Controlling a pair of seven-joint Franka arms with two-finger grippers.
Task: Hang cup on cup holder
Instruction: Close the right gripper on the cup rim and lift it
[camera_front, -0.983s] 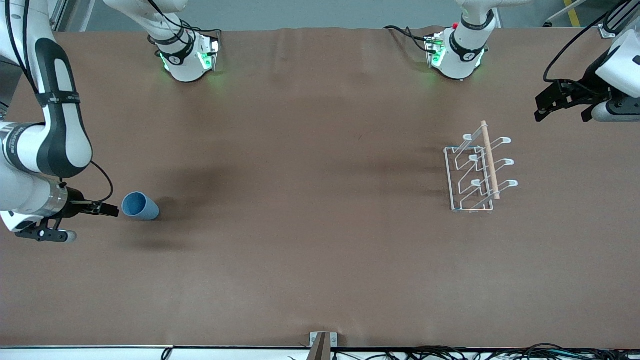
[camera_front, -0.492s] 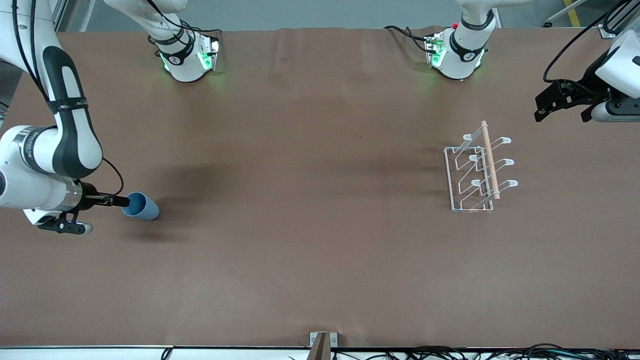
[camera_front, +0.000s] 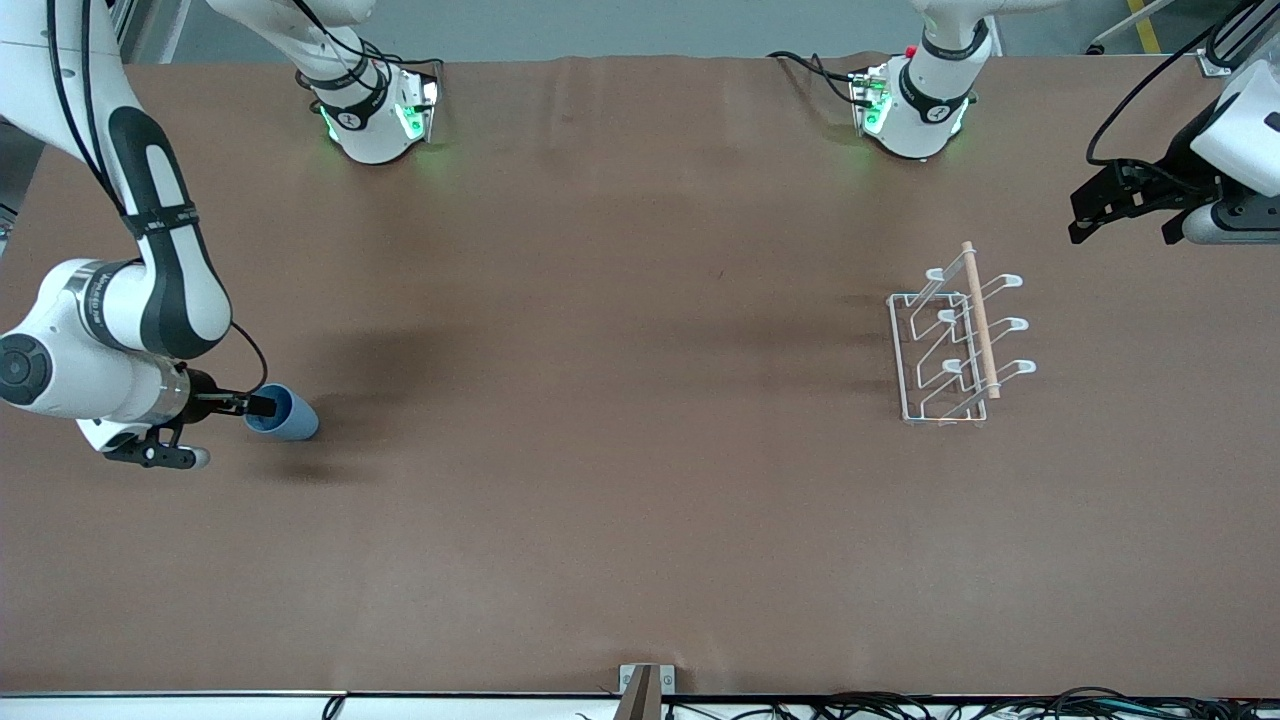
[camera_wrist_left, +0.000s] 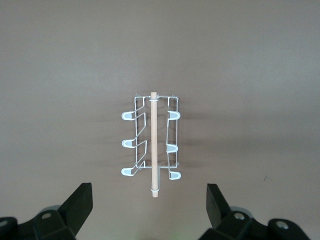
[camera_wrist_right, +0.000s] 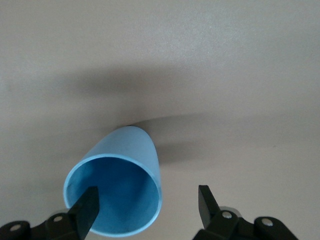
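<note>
The light-blue cup (camera_front: 287, 414) stands upright on the brown table near the right arm's end, its mouth up. In the right wrist view the cup (camera_wrist_right: 116, 185) is close. My right gripper (camera_wrist_right: 145, 205) is open; one finger (camera_wrist_right: 89, 206) is inside the cup's mouth, the other outside its rim. The white wire cup holder (camera_front: 955, 340) with its wooden rod stands near the left arm's end. My left gripper (camera_front: 1120, 205) waits open in the air past the holder toward the left arm's end. The holder (camera_wrist_left: 152, 145) shows in the left wrist view.
Both robot bases (camera_front: 375, 110) (camera_front: 915, 105) stand along the table's edge farthest from the front camera. A small metal bracket (camera_front: 640, 685) sits at the table's edge nearest the front camera.
My right gripper has moved toward the cup, from just short of its mouth to straddling its rim. The cup, the holder and the left arm have not moved.
</note>
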